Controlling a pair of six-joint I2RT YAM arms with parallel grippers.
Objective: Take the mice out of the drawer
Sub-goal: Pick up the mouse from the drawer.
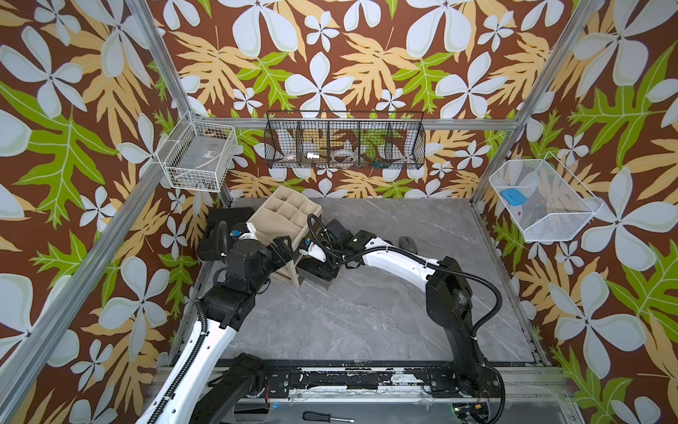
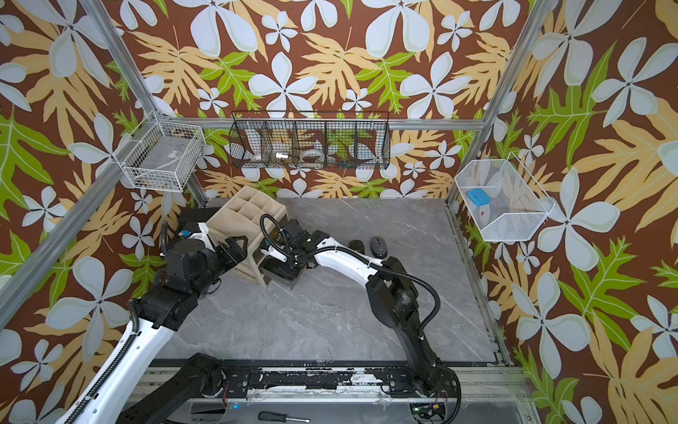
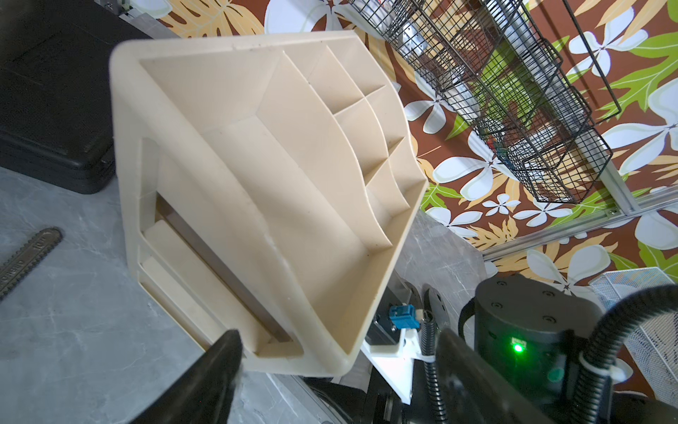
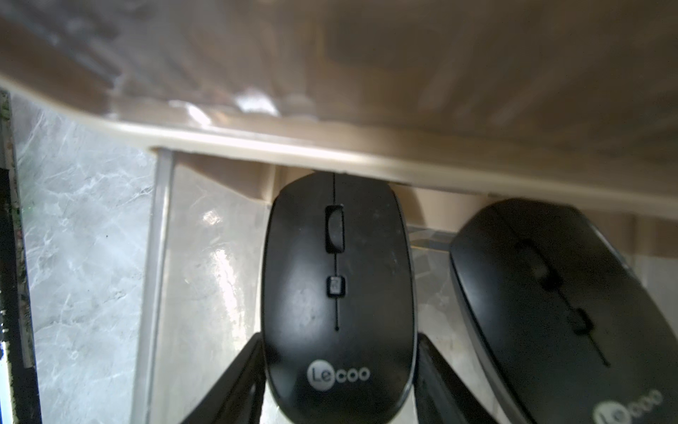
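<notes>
A black mouse (image 4: 337,286) with a pale round logo lies in the pulled-out drawer (image 4: 161,257) of the beige organiser (image 1: 286,209). My right gripper (image 4: 339,337) is shut on it, one finger against each side. A second black mouse (image 4: 565,315) lies beside it in the drawer. Two more mice, one black (image 2: 356,245) and one dark grey (image 2: 379,245), rest on the table behind my right arm. My left gripper (image 3: 339,345) is open and straddles the organiser's front corner (image 3: 323,363). From above, my right gripper (image 1: 319,264) hides the drawer.
A black plastic case (image 1: 223,227) stands left of the organiser. Wire baskets hang on the walls: white (image 1: 198,154), black (image 1: 345,139) and a mesh one (image 1: 539,198). A toothed metal strip (image 3: 25,257) lies near the organiser. A screwdriver (image 1: 326,417) sits by the front rail.
</notes>
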